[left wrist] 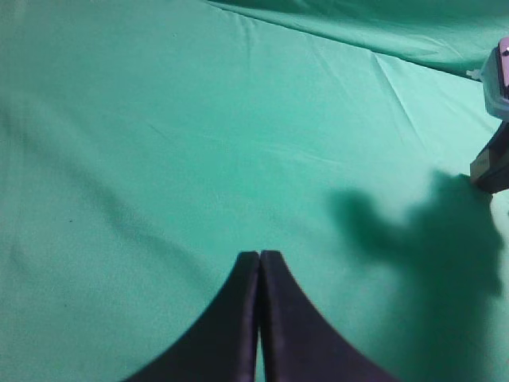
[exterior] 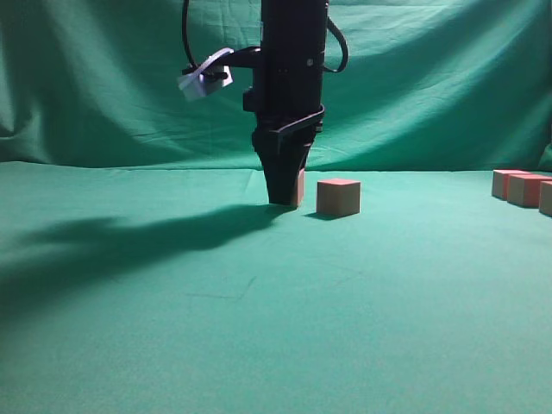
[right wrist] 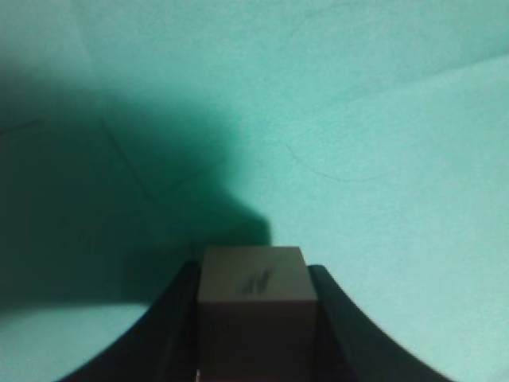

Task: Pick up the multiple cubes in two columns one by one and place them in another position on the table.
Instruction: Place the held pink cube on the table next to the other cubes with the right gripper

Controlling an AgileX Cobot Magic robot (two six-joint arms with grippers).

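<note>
The left gripper point(left wrist: 260, 259) hangs over bare green cloth of the table point(exterior: 259, 328), its two dark fingers pressed together with nothing between them; it does not show in the exterior view. Toward the middle of the table, back near its far edge, the right gripper point(exterior: 285, 200) points straight down with its tips at the cloth, and its jaws are clamped on one cube point(right wrist: 252, 298), whose pale face with a dark scuff mark shows between the fingers in the right wrist view; in the exterior view only a sliver of this cube point(exterior: 299, 187) peeks out at the gripper's right side. Whether the held cube rests on the cloth or sits just above it cannot be told. Just beside it to the right, apart from the gripper, a second cube point(exterior: 338, 197) stands on the table. At the table's right edge, well apart from these, more cubes point(exterior: 526, 189) sit close together in a row, partly cut off by the frame.
</note>
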